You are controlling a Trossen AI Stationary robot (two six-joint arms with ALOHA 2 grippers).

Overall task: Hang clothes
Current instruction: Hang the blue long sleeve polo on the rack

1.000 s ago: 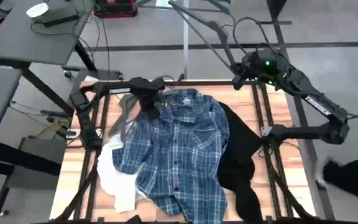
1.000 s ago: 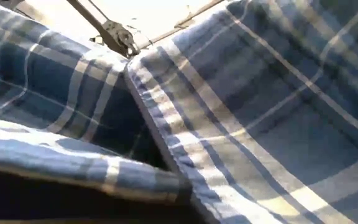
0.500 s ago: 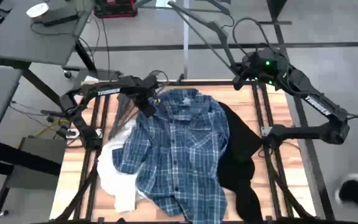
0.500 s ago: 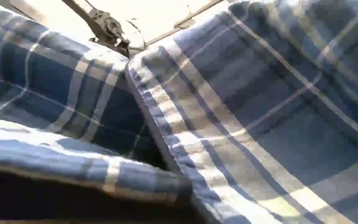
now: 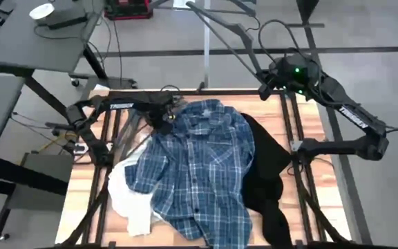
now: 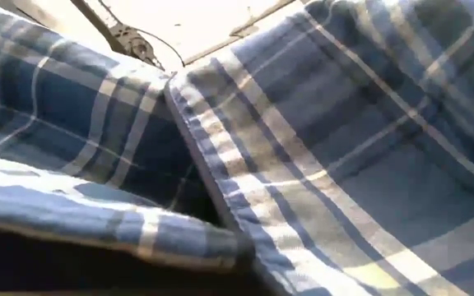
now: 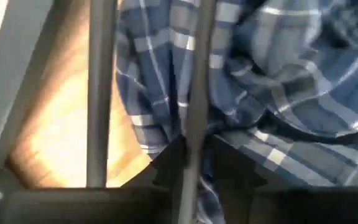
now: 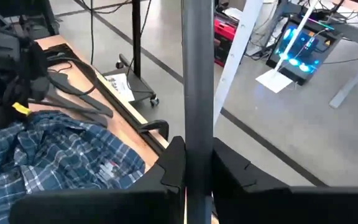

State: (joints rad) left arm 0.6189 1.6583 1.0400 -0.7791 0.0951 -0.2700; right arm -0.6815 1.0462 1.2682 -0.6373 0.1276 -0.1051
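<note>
Where it lies rumpled, plaid shirt (image 5: 202, 162), blue-and-white

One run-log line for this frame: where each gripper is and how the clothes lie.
left gripper: at plaid shirt left shoulder, far edge | right gripper: waiting at far right corner | black top: right of shirt | white top: left, partly under shirt

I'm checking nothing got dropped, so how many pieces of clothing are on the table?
3. The plaid shirt is spread across the table's middle, the white top pokes out under its left edge, and the black top lies along its right. Another could be hidden underneath.
</note>
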